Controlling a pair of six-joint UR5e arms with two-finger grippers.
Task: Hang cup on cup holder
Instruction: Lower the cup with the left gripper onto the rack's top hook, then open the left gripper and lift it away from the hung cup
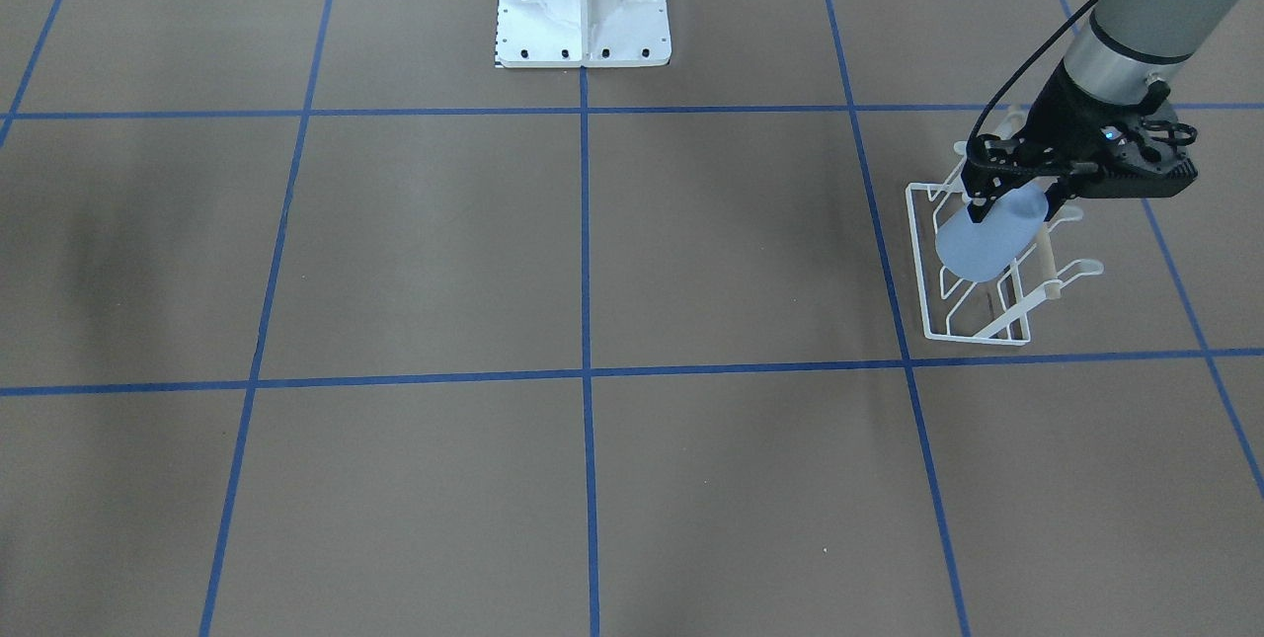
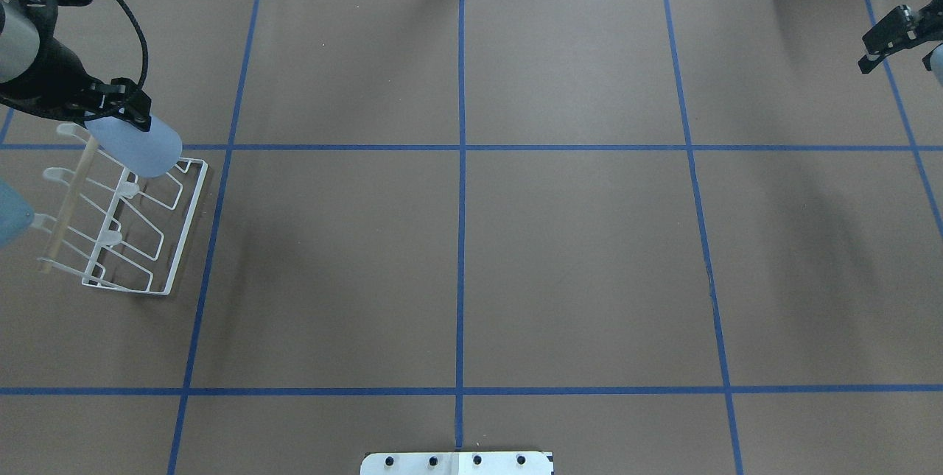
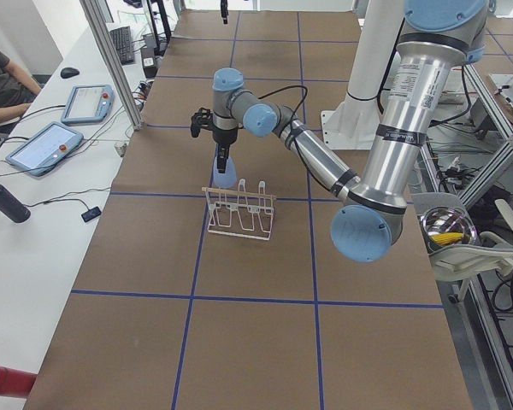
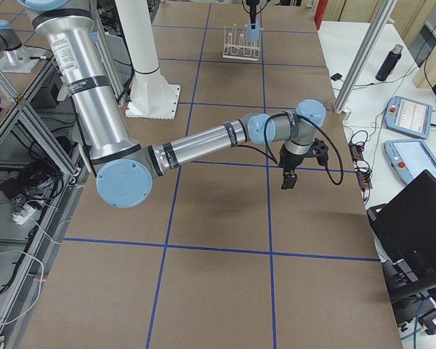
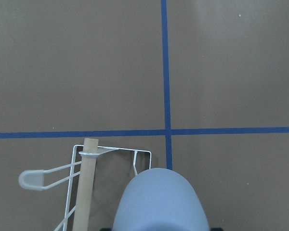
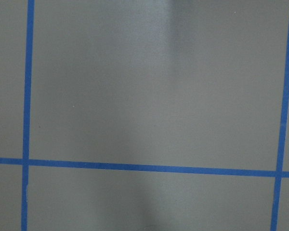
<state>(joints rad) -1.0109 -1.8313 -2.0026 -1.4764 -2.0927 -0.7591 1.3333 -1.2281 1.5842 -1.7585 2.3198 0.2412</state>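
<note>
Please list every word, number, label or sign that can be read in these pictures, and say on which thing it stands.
No text can be read here.
band on the left arm: white lettering, too small to read.
band on the right arm: white lettering, too small to read.
tablets: screens blurred.
cup and cup holder: no text.

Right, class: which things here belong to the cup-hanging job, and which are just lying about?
Job in hand:
cup, gripped by the left hand
cup holder

Lying about, off the work surface:
black bottle
two tablets
metal bowl
</note>
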